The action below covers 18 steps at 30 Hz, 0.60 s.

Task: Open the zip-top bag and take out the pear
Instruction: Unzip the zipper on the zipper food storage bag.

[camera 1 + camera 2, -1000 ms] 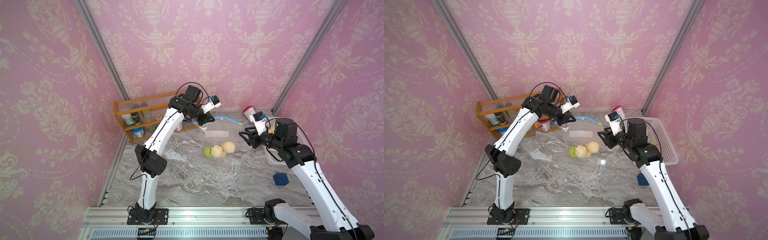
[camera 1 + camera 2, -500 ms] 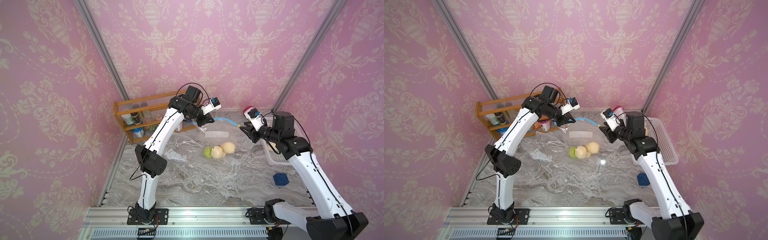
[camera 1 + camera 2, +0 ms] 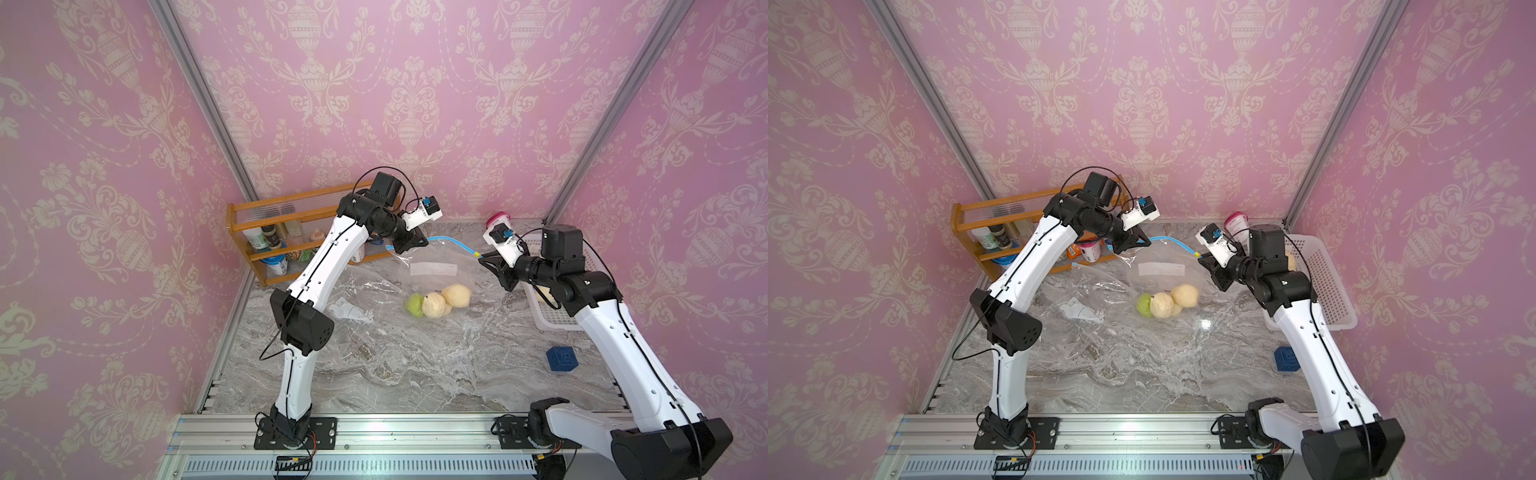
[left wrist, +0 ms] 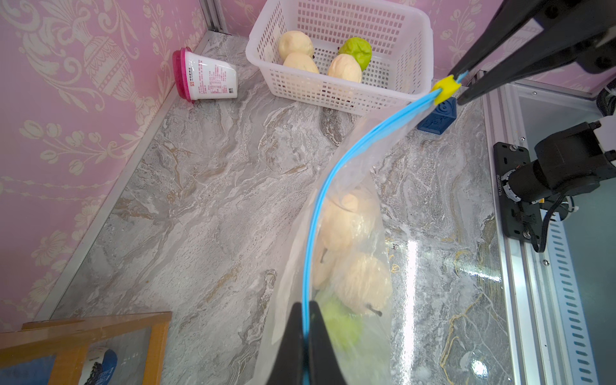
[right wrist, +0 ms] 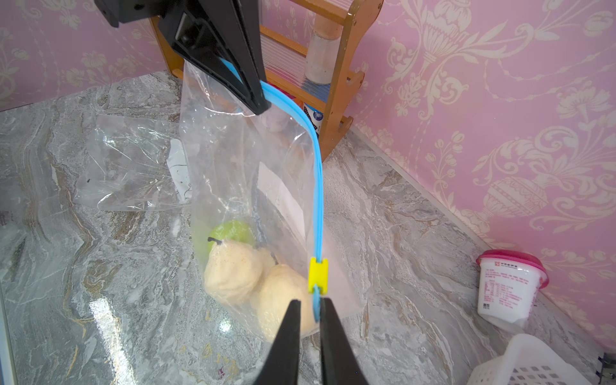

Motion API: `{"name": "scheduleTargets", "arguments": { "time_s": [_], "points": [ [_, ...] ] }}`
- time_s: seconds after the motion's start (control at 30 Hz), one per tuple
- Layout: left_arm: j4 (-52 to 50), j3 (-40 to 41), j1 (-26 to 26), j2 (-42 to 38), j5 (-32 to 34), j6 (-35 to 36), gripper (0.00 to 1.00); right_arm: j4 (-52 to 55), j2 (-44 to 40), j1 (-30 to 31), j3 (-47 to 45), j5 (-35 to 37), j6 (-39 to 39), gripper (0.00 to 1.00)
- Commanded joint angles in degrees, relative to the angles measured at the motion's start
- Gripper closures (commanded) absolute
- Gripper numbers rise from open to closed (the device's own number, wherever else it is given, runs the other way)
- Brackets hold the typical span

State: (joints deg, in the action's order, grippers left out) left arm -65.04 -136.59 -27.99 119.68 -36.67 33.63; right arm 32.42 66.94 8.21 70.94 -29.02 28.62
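- Right gripper [image 5: 309, 301] has moved up to the slider end of the bag [image 3: 432, 270], and its jaws have narrowed much. The left arm has kept its place.
- Right jaws stand almost together around the end of the blue strip [image 5: 318, 186], just past the yellow slider [image 5: 317, 276]. A thin gap shows on one side, so I cannot tell if they press it.
- Left gripper [image 4: 304, 305] has its jaws pressed together, pinching the other end of the strip.
- Between the two grippers the bag hangs by its strip, and both lips of the strip run together.
- Pears [image 3: 434, 301], one green and the others pale, lie in the bottom of the bag, low on the table [image 3: 415, 365].
- Near the right arm a white basket [image 4: 333, 93] holds more pears.
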Motion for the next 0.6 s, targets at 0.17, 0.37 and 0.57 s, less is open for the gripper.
{"name": "scheduleTargets", "arguments": {
  "time_s": [0.17,0.37,0.57],
  "points": [
    [-0.3,2.6,-0.2,-3.4,1.3,2.7,0.86,0.2,0.9,-0.5,2.0,-3.4,1.2,1.0],
    [0.7,2.8,-1.7,-5.3,-0.4,9.6,0.31,0.5,0.6,-0.5,2.7,-5.5,1.4,1.0],
    [6.8,2.7,-4.4,-6.6,-4.3,12.5,0.22,-0.4,1.0,-0.5,3.7,-9.9,0.0,1.0]
  ]
}}
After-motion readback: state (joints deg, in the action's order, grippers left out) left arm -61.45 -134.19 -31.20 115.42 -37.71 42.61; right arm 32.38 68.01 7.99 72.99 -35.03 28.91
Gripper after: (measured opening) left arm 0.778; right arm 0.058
